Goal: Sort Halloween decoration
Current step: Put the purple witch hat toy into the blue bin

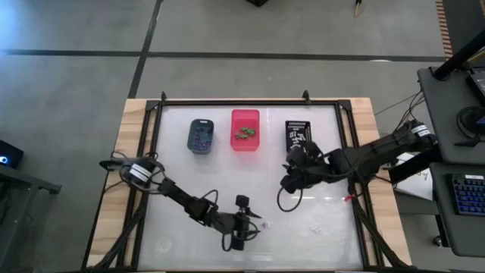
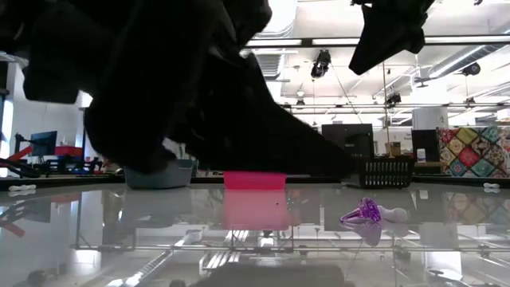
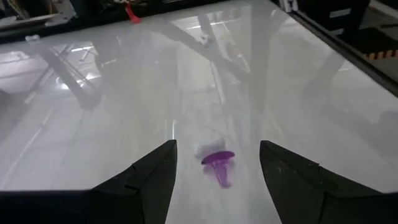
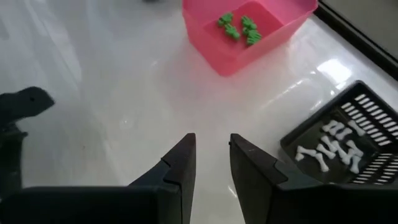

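A purple trinket [image 3: 217,163] lies on the glass table with a small white piece [image 3: 208,148] just beyond it; the low view shows both [image 2: 368,211]. My left gripper [image 3: 217,146] hangs low near the table's front edge [image 1: 252,225], open, one finger on either side of the purple trinket and clear of it. My right gripper [image 4: 212,138] hovers above the table in front of the black bin [image 1: 290,180]. A narrow gap shows between its fingers, with nothing visible in it. Two white trinkets [image 1: 314,227] lie at the front right.
Three bins stand in a row at the back. The blue-grey bin [image 1: 200,136] holds purple trinkets, the pink bin [image 4: 211,43] green ones [image 4: 239,28], and the black slotted bin [image 4: 348,168] white bones [image 4: 329,146]. A black frame edges the table.
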You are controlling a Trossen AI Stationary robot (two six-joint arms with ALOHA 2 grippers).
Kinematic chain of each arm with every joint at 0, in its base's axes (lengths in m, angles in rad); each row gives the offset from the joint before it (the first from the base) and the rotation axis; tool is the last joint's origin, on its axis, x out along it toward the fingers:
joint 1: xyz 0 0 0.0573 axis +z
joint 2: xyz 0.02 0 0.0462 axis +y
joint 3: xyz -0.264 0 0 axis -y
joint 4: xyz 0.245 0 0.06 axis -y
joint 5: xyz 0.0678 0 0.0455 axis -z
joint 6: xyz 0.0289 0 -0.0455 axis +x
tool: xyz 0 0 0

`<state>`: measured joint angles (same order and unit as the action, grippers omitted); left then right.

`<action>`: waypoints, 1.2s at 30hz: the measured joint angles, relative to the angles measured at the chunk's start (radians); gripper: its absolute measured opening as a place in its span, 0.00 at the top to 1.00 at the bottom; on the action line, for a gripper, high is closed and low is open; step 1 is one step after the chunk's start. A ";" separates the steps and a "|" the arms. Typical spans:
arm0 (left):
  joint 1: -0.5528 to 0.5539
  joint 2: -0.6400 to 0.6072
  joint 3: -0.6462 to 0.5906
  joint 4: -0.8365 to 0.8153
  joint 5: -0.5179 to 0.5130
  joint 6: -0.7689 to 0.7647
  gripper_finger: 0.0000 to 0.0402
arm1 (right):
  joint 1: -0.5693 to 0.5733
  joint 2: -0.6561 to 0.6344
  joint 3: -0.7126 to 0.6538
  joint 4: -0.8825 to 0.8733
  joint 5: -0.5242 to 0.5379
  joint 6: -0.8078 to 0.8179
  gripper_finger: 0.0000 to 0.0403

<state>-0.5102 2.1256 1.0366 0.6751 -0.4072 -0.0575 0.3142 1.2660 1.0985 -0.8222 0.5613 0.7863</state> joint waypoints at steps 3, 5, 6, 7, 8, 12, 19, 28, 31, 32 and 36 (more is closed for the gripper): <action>0.000 0.028 0.018 -0.002 -0.005 -0.020 0.47 | 0.017 0.000 -0.002 0.002 0.002 0.001 0.78; 0.001 0.035 0.020 -0.004 -0.004 -0.040 0.47 | 0.024 0.000 -0.002 0.006 0.013 0.002 0.78; 0.002 0.040 0.021 -0.001 -0.005 -0.051 0.47 | 0.026 0.000 -0.003 0.013 0.017 0.002 0.78; 0.003 0.045 0.023 0.003 -0.005 -0.061 0.47 | 0.027 0.000 -0.004 0.019 0.017 0.001 0.78; 0.003 0.048 0.024 0.002 -0.005 -0.066 0.47 | 0.027 0.000 -0.005 0.021 0.017 0.001 0.78; 0.004 0.093 0.044 0.041 -0.005 -0.088 0.47 | 0.026 0.000 -0.007 0.024 0.019 0.001 0.78; 0.003 0.150 0.091 0.046 -0.010 -0.113 0.49 | 0.026 0.000 -0.009 0.029 0.018 0.008 0.78; 0.003 0.150 0.084 0.043 -0.021 -0.113 0.65 | 0.027 0.000 -0.009 0.044 0.016 0.015 0.78; 0.003 0.150 0.084 0.040 -0.022 -0.113 0.73 | 0.028 0.000 -0.009 0.051 0.016 0.019 0.78; 0.003 0.150 0.083 0.040 -0.022 -0.113 0.75 | 0.028 0.000 -0.009 0.051 0.016 0.019 0.78; 0.003 0.150 0.083 0.035 -0.031 -0.110 0.84 | 0.029 0.000 -0.009 0.053 0.016 0.028 0.78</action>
<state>-0.5076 2.2760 1.1194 0.7096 -0.4380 -0.1672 0.3431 1.2659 1.0897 -0.7696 0.5774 0.8142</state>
